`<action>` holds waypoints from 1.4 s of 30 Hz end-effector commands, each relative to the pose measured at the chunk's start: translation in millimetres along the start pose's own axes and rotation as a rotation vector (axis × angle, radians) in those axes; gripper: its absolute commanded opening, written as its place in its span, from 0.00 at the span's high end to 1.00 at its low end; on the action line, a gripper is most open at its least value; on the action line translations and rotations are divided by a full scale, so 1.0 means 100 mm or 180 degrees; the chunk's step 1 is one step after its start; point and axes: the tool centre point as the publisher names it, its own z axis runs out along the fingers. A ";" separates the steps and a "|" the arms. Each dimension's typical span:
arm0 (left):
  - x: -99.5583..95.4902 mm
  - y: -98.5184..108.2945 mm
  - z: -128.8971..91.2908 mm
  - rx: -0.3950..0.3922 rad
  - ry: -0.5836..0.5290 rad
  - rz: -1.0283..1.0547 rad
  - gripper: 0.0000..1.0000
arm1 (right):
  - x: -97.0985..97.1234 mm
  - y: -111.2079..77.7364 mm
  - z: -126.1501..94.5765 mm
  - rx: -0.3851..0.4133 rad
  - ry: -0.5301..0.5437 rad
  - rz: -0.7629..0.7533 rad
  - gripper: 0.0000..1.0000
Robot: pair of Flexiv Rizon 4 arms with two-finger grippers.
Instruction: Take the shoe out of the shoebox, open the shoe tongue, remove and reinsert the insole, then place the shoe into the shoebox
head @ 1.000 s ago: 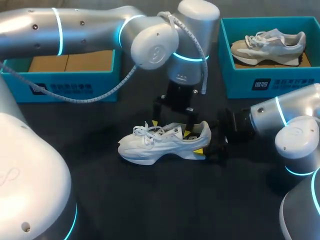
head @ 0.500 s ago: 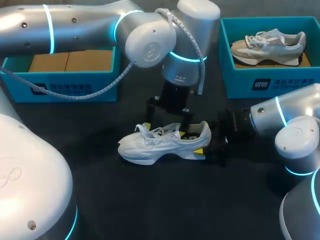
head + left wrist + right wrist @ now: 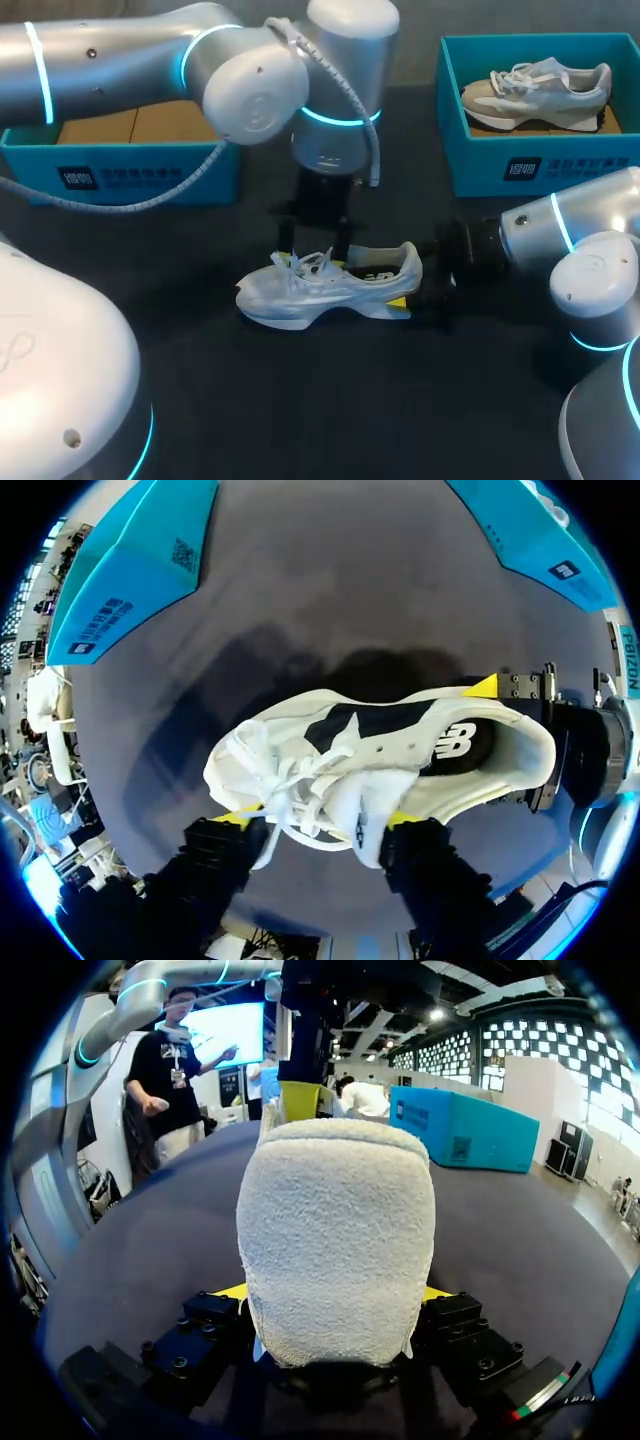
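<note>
- The right gripper (image 3: 410,296) (image 3: 335,1295) is clamped on the padded heel of the white lace-up trainer (image 3: 322,288) (image 3: 336,1230), with one yellow tip pressing on each side.
- The left gripper (image 3: 313,246) (image 3: 318,820) hangs over the laces with its fingers spread apart. The tongue and the knot sit between them, and I cannot tell whether either finger touches.
- The trainer stands upright on its sole on the dark table (image 3: 300,400). In the head view its toe points to 9 o'clock and its heel to 3 o'clock. It has a black logo patch, loose white laces and a dark opening.
- There are two shoes. The second, a grey-and-beige trainer (image 3: 536,88), lies in the right teal shoebox (image 3: 540,168), at 2 o'clock from the white one.
- There are two boxes. The left teal shoebox (image 3: 130,172) is at 10 o'clock and holds brown cardboard.
</note>
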 end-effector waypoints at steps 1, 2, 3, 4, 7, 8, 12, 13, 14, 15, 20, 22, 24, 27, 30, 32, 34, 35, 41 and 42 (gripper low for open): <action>-0.03 0.00 0.00 0.0023 0.0092 0.0009 0.57 | -0.03 -0.01 0.05 0.0022 0.0001 0.0005 1.00; -0.02 0.00 0.00 0.0033 0.0111 0.0024 0.64 | -0.03 -0.01 0.05 0.0022 0.0001 0.0005 1.00; 0.00 -0.01 -0.01 0.0038 0.0118 0.0030 0.66 | -0.03 -0.01 0.05 0.0022 0.0001 0.0005 1.00; 0.01 -0.02 -0.02 0.0043 0.0123 0.0037 0.66 | -0.03 -0.01 0.05 0.0022 0.0001 0.0005 1.00; 0.05 -0.04 -0.04 0.0059 0.0130 0.0049 0.65 | -0.03 -0.01 0.05 0.0022 0.0001 0.0005 1.00; 0.05 -0.05 -0.05 0.0070 0.0130 0.0060 0.65 | -0.03 -0.01 0.05 0.0022 0.0001 0.0005 1.00; 0.07 -0.09 -0.06 0.0079 0.0135 0.0085 0.65 | -0.03 -0.01 0.05 0.0022 0.0001 0.0005 1.00; 0.08 -0.11 -0.07 0.0082 0.0138 0.0095 0.65 | -0.03 -0.01 0.05 0.0022 0.0001 0.0005 1.00; 0.09 -0.12 -0.07 0.0084 0.0136 0.0108 0.63 | -0.03 -0.01 0.05 0.0022 0.0001 0.0005 1.00; 0.09 -0.13 -0.07 0.0075 0.0124 0.0126 0.60 | -0.03 -0.01 0.05 0.0022 0.0001 0.0005 1.00; 0.11 -0.21 -0.08 0.0076 0.0094 0.0160 0.45 | -0.03 -0.01 0.05 0.0022 0.0001 0.0005 1.00; 0.12 -0.24 -0.10 0.0076 0.0057 0.0185 0.51 | -0.03 -0.01 0.05 0.0022 0.0001 0.0005 1.00; 0.12 -0.28 -0.11 0.0078 0.0046 0.0196 0.52 | -0.03 -0.01 0.05 0.0022 0.0001 0.0005 1.00; 0.13 -0.32 -0.16 0.0091 0.0010 0.0228 0.53 | -0.03 -0.01 0.05 0.0022 0.0001 0.0005 1.00; 0.13 -0.37 -0.19 0.0113 -0.0023 0.0254 0.55 | -0.03 -0.01 0.05 0.0022 0.0001 0.0005 1.00; 0.14 -0.40 -0.20 0.0120 -0.0057 0.0274 0.55 | -0.03 -0.01 0.05 0.0022 0.0001 0.0005 1.00; 0.16 -0.42 -0.21 0.0124 -0.0064 0.0285 0.58 | -0.03 -0.01 0.05 0.0022 0.0001 0.0005 1.00; 0.16 -0.43 -0.22 0.0132 -0.0066 0.0300 0.60 | -0.03 -0.01 0.05 0.0022 0.0001 0.0005 1.00; 0.21 -0.42 -0.23 0.0158 -0.0029 0.0348 1.00 | -0.03 -0.01 0.05 0.0022 0.0001 0.0005 1.00; 0.21 -0.41 -0.24 0.0160 -0.0025 0.0349 1.00 | -0.03 -0.01 0.05 0.0022 0.0001 0.0005 1.00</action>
